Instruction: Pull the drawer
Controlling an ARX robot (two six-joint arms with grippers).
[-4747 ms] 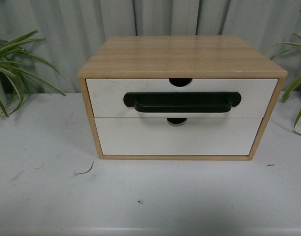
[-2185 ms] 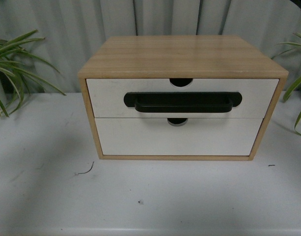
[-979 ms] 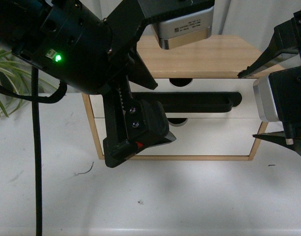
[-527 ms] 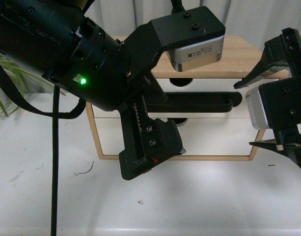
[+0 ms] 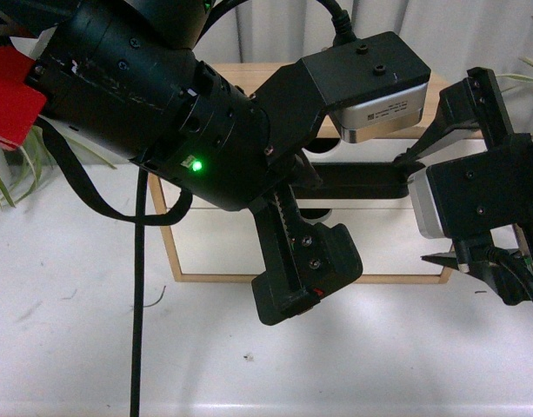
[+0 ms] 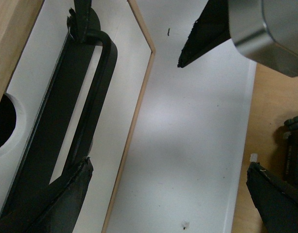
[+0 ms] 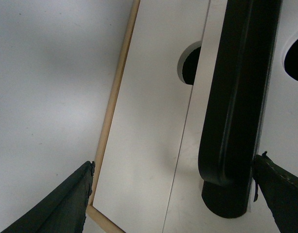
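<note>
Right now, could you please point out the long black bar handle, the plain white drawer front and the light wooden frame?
Black bar handle (image 7: 235, 104): right wrist view, mid-bar.
Plain drawer front (image 7: 149, 99): right wrist view, bare panel.
Wooden frame (image 7: 114, 97): right wrist view, bottom rail.

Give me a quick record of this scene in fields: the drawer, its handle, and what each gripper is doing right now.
drawer: white front, looks shut in the wood cabinet
handle: long black bar, not gripped
left gripper: jaws open, one jaw close beside the handle, contact unclear
right gripper: jaws open, handle's end seen between them
lower drawer: plain white front, no handle
table: white
</note>
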